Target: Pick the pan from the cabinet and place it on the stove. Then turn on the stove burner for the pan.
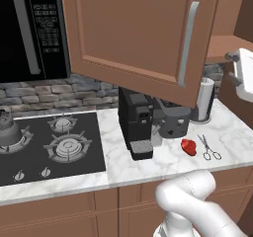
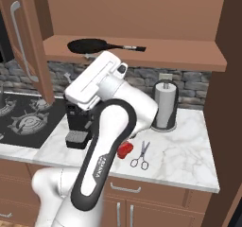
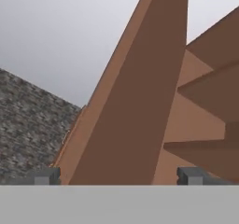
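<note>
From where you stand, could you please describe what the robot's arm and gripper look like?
The arm is glossy white with rounded links and a dark grey panel along one link bearing small white lettering. The gripper has two small, blocky dark grey fingertips. No cables are visible.

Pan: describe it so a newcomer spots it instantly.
Find the open brown wooden wall cabinet above the marble counter. On its shelf lies the shallow matte-black frying pan, handle toward the right. Nothing else sits on that shelf.
</note>
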